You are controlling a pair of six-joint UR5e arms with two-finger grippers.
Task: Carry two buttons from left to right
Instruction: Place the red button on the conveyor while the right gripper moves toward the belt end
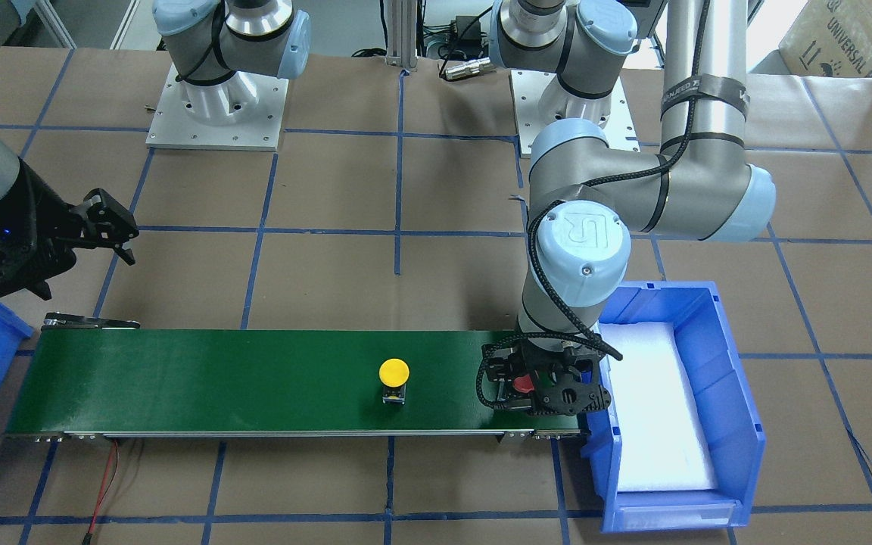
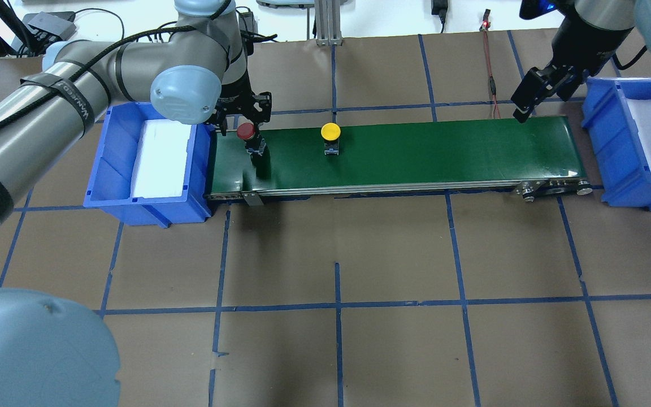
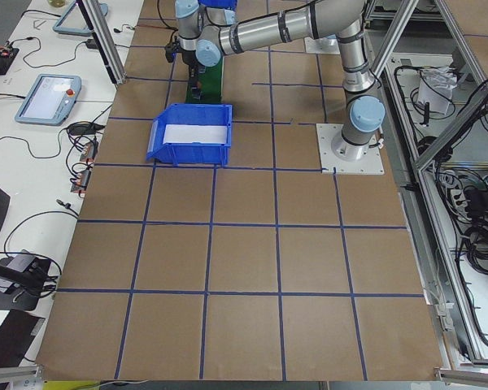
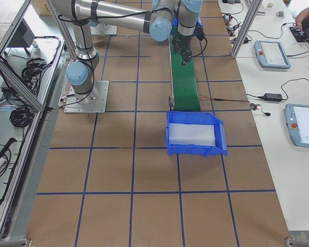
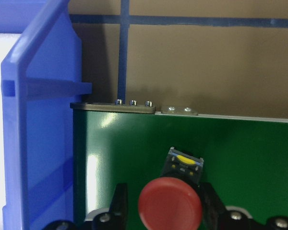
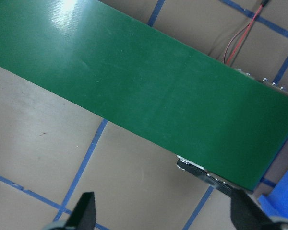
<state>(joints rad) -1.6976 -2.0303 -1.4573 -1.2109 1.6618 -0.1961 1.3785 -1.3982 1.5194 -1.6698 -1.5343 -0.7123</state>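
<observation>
The red button [image 2: 246, 131] is at the left end of the green belt [image 2: 444, 150], its cap between the fingers of my left gripper [image 2: 245, 120]. In the left wrist view the red cap [image 5: 169, 203] fills the space between the fingers [image 5: 119, 206] and its dark base shows beyond it; whether the base touches the belt I cannot tell. The yellow button [image 2: 330, 131] stands upright and alone on the belt, right of the red one. My right gripper [image 2: 520, 104] hangs open and empty above the table by the belt's right end.
A blue bin [image 2: 99, 169] with a white liner adjoins the belt's left end, right beside the left gripper. Another blue bin [image 2: 608, 147] stands off the belt's right end. A red-and-black cable [image 2: 489, 73] lies behind the belt. Blue tape lines cross the brown table.
</observation>
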